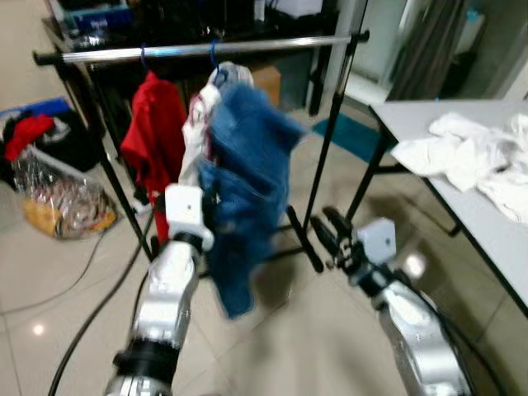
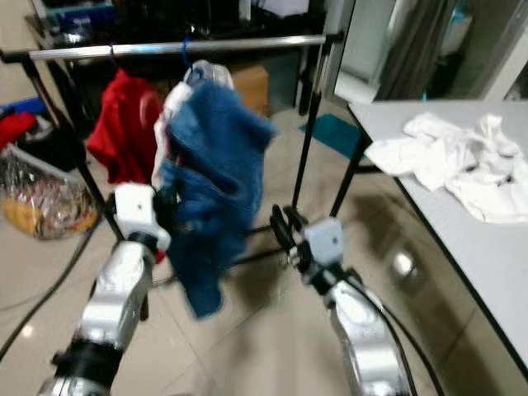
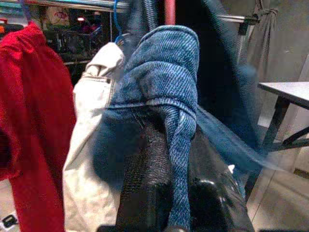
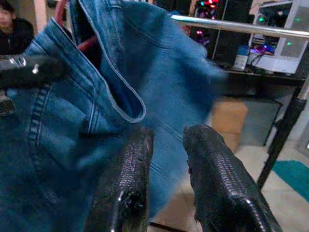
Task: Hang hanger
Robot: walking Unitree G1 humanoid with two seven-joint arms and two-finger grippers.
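Left wrist view shows the left gripper (image 3: 169, 193) pinching a fold of the blue denim garment (image 1: 247, 173) — it is held up beside a white garment (image 1: 194, 132) and a red one (image 1: 153, 136); the right gripper (image 1: 326, 231), fingers slightly apart, holds nothing just beside the denim

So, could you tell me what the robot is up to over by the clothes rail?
The robot faces the clothes rail. Its left gripper is shut on blue denim jeans, held up beside a white garment and a red garment hanging on the rail. The right gripper hovers by the denim, fingers slightly apart, holding nothing.
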